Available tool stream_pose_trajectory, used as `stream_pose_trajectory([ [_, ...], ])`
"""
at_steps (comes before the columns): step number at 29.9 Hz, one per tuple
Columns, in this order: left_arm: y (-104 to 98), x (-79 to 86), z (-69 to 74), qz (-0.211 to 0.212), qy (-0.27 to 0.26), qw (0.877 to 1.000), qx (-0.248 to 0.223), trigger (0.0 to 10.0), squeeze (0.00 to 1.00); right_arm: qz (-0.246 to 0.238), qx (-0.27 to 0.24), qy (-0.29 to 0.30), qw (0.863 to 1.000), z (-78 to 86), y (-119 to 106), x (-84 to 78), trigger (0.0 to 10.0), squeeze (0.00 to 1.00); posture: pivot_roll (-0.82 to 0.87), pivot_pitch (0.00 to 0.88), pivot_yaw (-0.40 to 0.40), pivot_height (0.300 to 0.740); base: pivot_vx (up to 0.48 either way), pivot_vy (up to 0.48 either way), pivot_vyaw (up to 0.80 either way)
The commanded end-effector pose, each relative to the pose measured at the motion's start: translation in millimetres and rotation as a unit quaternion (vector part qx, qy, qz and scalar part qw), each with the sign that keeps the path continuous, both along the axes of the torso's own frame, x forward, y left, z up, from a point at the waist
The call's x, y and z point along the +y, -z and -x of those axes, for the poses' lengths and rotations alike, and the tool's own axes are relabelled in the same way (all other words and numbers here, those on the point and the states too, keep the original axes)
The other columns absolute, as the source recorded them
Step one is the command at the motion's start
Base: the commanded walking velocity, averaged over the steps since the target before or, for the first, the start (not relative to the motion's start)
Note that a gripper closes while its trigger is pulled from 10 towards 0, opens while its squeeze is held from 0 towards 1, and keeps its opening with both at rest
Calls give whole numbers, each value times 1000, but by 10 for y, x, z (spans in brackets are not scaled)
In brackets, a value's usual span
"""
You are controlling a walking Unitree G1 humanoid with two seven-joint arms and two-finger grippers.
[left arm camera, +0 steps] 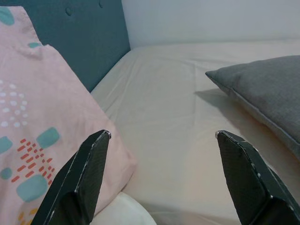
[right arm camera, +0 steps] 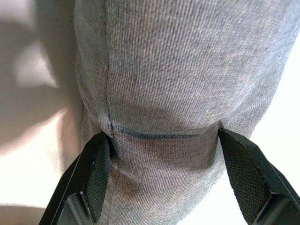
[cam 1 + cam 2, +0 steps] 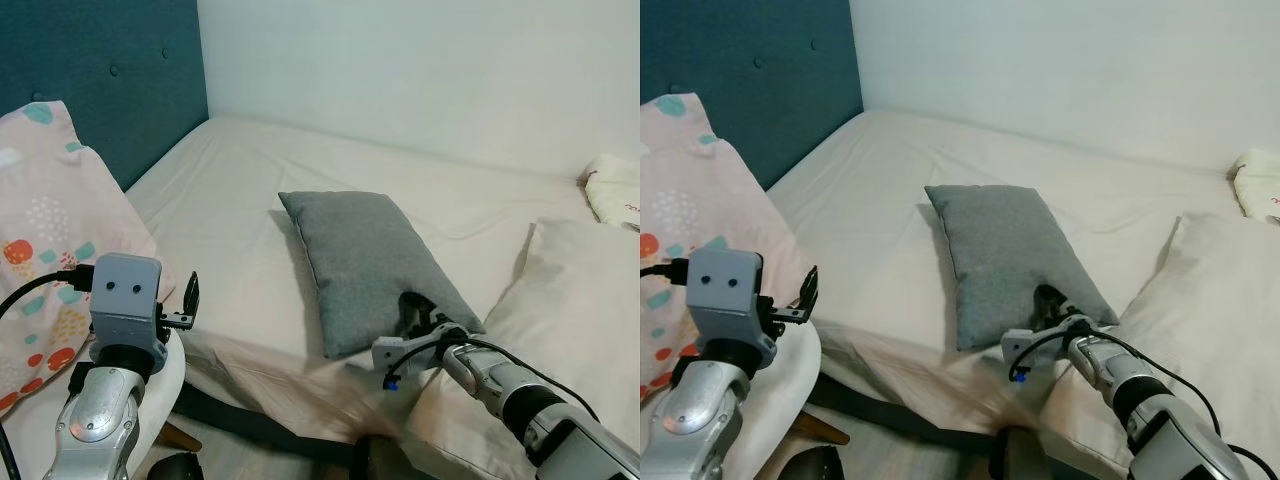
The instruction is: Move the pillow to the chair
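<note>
Left eye view: grey pillow [image 3: 370, 265] lying on the cream-sheeted bed [image 3: 240, 200], near corner between the fingers of the right end effector [image 3: 415, 318], fingers wide open around the fabric at the edge nearest the robot. Left end effector [image 3: 188, 305] raised at the left, released, fingers spread and holding nothing, well apart from the grey pillow. Behind it a pink patterned pillow [image 3: 50, 230] leaning against the teal headboard [image 3: 110, 70]. White pillow [image 3: 570, 300] at the right, just beside the grey one. White rounded chair seat [image 3: 170, 375] below the left arm.

Right eye view: same layout, right arm reaching in from the lower right.

Left wrist view: two black fingers [image 1: 84, 173] wide apart, bare sheet between them, pink patterned pillow to one side, grey pillow's edge to the other.

Right wrist view: grey fabric bunched between both fingers [image 2: 96, 173], seam line running across the fold.
</note>
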State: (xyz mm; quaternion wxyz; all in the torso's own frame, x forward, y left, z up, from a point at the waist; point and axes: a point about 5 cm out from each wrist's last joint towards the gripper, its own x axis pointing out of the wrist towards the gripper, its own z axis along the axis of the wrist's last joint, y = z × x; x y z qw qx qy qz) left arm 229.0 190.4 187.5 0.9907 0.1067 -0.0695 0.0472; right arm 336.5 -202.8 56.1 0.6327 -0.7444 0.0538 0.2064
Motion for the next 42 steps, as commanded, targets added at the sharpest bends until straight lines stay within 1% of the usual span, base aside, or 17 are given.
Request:
stream_pose_trajectory([
  [1,-14,-11,-7,-6,7,1000,3,10000,0,-2,-10,26,1000,-26,-28,-66,10000,0,49,24,-136,445,0,0,0],
  [7,5,-7,3,-8,9,1000,8,10000,0,-13,2,46,999,4,28,-83,10000,0,47,23,-136,445,0,0,0],
  [8,4,-3,8,-9,8,1000,9,10000,0,-16,9,52,998,15,47,-90,588,0,52,23,-139,445,0,0,0],
  [9,4,-3,8,-9,8,1000,9,10000,0,-16,9,52,998,15,47,-90,588,0,52,23,-139,445,0,0,0],
  [10,-2,6,13,-10,6,1000,8,10000,0,-20,13,60,998,19,52,-108,0,0,55,24,-141,445,0,0,0],
  [23,-9,-31,4,-5,4,1000,5,10000,0,-92,25,102,990,18,52,-130,0,0,44,12,-142,445,0,0,0],
  [25,-11,-34,-8,-5,5,1000,3,10000,0,-117,26,117,986,5,30,-145,0,0,43,6,-142,445,0,0,0],
  [27,-40,-34,-51,-3,4,1000,-4,10000,0,-223,46,161,960,-58,-50,-122,0,0,38,0,-140,445,0,0,0],
  [28,-40,-34,-51,-3,4,1000,-4,10000,0,-223,46,161,960,-58,-50,-122,0,0,38,0,-140,445,0,0,0],
  [29,-63,-36,-79,-2,4,1000,-10,10000,0,-316,67,178,930,-124,-131,-42,0,0,35,0,-140,445,0,0,0],
  [31,-63,-36,-79,-2,4,1000,-10,10000,0,-316,67,178,930,-124,-131,-42,0,0,35,0,-140,445,0,0,0],
  [32,-86,-61,-104,0,5,1000,-15,10000,0,-431,62,153,887,-255,-373,104,0,0,33,0,-137,450,0,0,0],
  [34,-102,-86,-133,4,6,1000,-21,10000,0,-516,42,125,846,-376,-660,208,0,0,27,0,-132,460,0,0,0],
  [37,-119,-109,-172,9,6,1000,-28,10000,0,-582,11,87,809,-468,-992,298,0,0,21,0,-129,475,0,0,0],
  [38,-135,-124,-210,10,7,999,-34,10000,0,-617,-10,55,785,-509,-1241,351,0,0,20,0,-128,485,0,0,0],
  [40,-135,-124,-210,10,7,999,-34,10000,0,-617,-10,55,785,-509,-1241,351,0,0,20,0,-128,485,0,0,0],
  [42,-160,-131,-247,13,8,999,-41,10000,0,-649,-20,28,760,-527,-1446,403,0,0,20,0,-128,495,0,0,0],
])
